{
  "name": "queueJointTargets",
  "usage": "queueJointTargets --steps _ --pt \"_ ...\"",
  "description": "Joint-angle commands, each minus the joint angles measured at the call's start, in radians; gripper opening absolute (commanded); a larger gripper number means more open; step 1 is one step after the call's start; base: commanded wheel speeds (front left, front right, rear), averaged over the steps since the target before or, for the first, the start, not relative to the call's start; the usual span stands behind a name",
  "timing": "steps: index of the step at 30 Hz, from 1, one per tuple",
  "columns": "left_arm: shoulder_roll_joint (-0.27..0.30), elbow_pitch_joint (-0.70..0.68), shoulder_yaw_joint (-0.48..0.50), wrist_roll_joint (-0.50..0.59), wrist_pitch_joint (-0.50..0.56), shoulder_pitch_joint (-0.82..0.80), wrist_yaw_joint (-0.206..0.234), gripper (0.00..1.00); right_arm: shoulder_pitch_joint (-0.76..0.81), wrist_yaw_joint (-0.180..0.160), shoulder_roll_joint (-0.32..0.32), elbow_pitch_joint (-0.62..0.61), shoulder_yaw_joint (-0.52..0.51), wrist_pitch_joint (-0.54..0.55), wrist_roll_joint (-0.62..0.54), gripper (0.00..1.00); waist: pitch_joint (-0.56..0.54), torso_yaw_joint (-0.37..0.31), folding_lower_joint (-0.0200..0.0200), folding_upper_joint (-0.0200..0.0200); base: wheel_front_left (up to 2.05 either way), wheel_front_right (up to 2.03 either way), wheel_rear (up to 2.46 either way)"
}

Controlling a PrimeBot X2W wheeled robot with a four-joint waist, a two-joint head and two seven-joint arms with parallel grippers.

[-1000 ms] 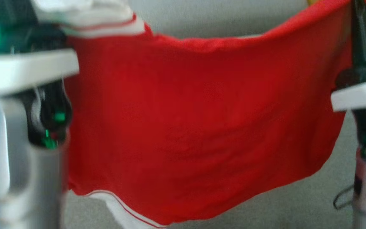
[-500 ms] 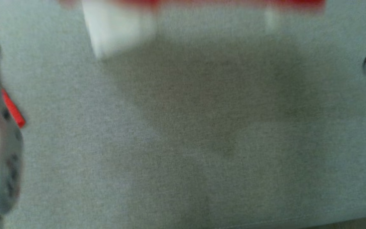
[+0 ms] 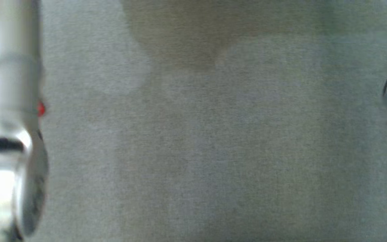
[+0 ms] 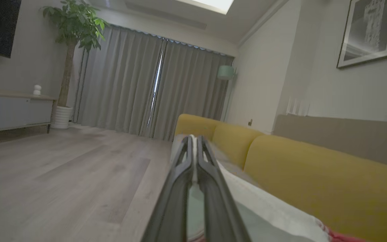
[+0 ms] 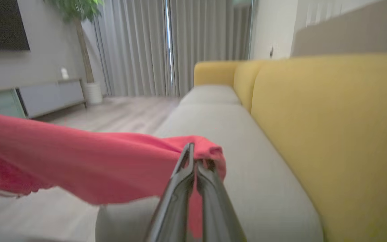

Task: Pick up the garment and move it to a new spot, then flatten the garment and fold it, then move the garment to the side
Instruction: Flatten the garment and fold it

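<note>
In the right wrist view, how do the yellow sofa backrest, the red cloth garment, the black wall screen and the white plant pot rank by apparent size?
1. Yellow sofa backrest
2. Red cloth garment; it hangs close to the camera, so real size is unsure
3. Black wall screen
4. White plant pot

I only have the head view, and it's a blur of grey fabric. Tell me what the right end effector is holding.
Observer: The right end effector is shut on a corner of the red garment.
Operator: Report where the garment is.
Observer: It stretches away from the fingers, held up over the front of the grey sofa seat, not lying flat.
Operator: Check the left side.
Observer: The left end effector is shut too. A white cloth with a red edge runs beside its fingers, but I cannot tell whether it is pinched.
</note>
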Motion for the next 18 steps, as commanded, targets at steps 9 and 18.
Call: queueJointTargets --steps 9,18 --pt "0.049 -0.004 -0.054 0.043 -0.012 0.34 -0.038 0.0 0.233 0.007 -0.033 0.118 0.191 0.094 0.115 0.0 -0.093 0.037 -0.0002 0.0001 0.0 0.0 0.0" --pt "0.122 -0.147 -0.115 0.061 -0.012 0.683 -0.047 0.0 0.447 0.007 -0.162 -0.053 0.45 0.261 0.349 0.0 -0.226 0.033 -0.0002 0.0001 0.0 0.0 0.0"
